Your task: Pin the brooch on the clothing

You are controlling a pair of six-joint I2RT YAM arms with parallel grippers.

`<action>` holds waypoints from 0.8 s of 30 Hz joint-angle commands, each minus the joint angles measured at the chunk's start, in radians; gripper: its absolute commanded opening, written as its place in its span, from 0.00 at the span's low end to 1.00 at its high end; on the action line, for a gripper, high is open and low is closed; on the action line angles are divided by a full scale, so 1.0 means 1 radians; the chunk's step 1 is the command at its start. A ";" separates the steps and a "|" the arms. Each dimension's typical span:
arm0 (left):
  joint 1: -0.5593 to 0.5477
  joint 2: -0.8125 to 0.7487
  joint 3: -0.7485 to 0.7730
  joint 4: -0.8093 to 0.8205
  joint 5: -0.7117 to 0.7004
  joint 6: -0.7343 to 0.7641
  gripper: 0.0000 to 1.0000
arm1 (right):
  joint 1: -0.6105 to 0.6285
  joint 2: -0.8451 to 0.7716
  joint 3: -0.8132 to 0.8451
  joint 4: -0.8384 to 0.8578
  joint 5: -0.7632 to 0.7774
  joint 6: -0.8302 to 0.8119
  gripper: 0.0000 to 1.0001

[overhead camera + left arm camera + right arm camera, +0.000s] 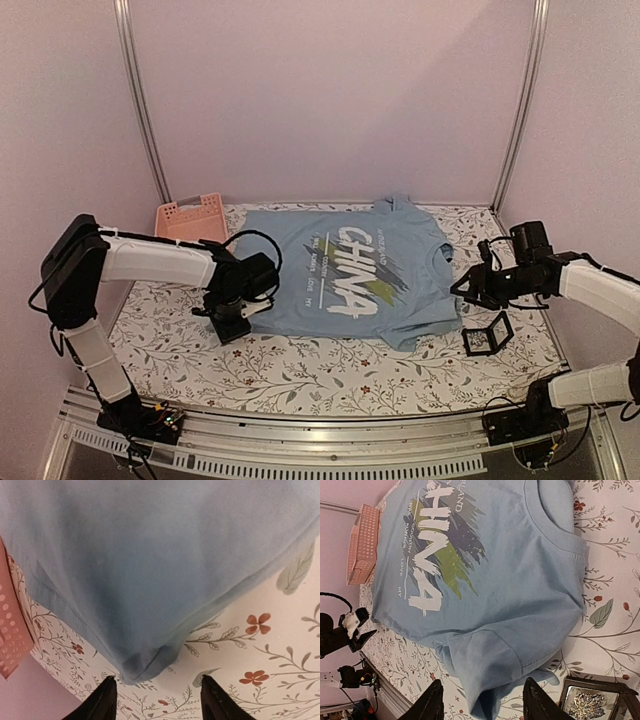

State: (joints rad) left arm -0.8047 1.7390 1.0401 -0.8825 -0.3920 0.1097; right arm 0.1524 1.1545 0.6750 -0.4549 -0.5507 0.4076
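Note:
The light blue clothing [340, 275], a T-shirt with a white "CHINA" print, lies flat on the floral table cover. My left gripper [232, 322] is open and empty at its near left hem corner. In the left wrist view that corner [145, 662] lies just ahead of the open gripper [157, 696]. My right gripper [463, 290] is open and empty over the near right sleeve [495, 665], which fills the gap ahead of it [482, 700]. The pale-gold brooch [587, 704] lies inside a small black box [600, 690], to the right of the right fingers.
The black open-frame box [487, 335] stands on the table just off the shirt's near right edge. A pink plastic basket [190, 218] sits at the back left, also in the right wrist view [362, 545]. Metal frame posts and pale walls enclose the table.

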 commanded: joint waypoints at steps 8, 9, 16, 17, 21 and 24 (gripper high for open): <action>0.009 -0.125 0.180 -0.038 0.118 -0.073 0.60 | 0.069 0.266 0.336 -0.067 0.427 -0.116 0.46; 0.027 -0.145 0.170 -0.023 0.109 -0.087 0.60 | 0.130 0.270 0.346 -0.083 0.474 -0.133 0.43; 0.160 -0.145 0.105 0.115 0.086 -0.239 0.44 | 0.624 0.260 0.252 -0.104 0.437 -0.245 0.27; 0.163 -0.143 0.095 0.135 0.082 -0.243 0.44 | 0.661 0.256 0.233 -0.109 0.450 -0.237 0.27; 0.165 -0.115 0.087 0.146 0.049 -0.241 0.44 | 0.723 0.274 0.165 -0.102 0.517 -0.123 0.30; 0.165 -0.101 0.087 0.140 0.046 -0.244 0.46 | 0.726 0.342 0.156 -0.088 0.544 -0.068 0.35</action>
State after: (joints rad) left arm -0.6384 1.6184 1.1320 -0.7742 -0.3298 -0.1074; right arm 0.8772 1.4288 0.8467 -0.5381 -0.0788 0.2520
